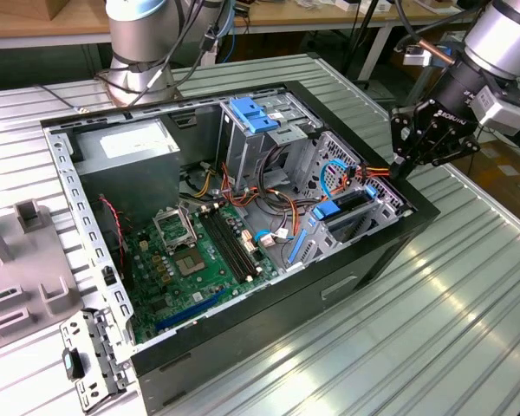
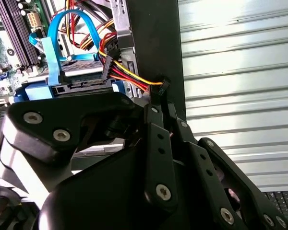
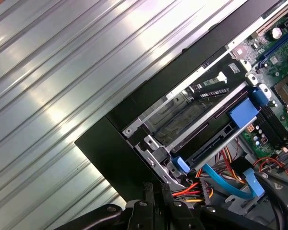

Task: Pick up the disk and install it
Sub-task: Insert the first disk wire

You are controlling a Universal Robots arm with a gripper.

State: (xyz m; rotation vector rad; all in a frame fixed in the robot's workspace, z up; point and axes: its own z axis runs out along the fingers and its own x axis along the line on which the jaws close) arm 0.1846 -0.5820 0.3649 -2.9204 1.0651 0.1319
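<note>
Gripper [image 1: 406,163] sits at the black rim of the open computer case [image 1: 420,215], on the drive-bay side. Fingers [image 2: 156,139] are drawn together with no gap visible between the tips in the second wrist view. The tips meet right at the black end of the red, yellow and black power cable bundle [image 2: 129,76], just beside the black case wall. They pinch the cable end. Nothing else is held. The disk [image 1: 351,204] lies inside the case in the metal bay just inward of the fingertips and is not in the grip. Its blue carrier rails show, and the power bundle runs past the disk to the fingertips. In the second wrist view the disk [image 2: 79,68] is just past the fingertips, with a blue data cable [image 2: 62,28] looping above it. Further inward from the fingers lies the green motherboard [image 1: 199,251]. Outward of the fingers, the ribbed metal table [image 1: 442,329] carries the case.
</note>
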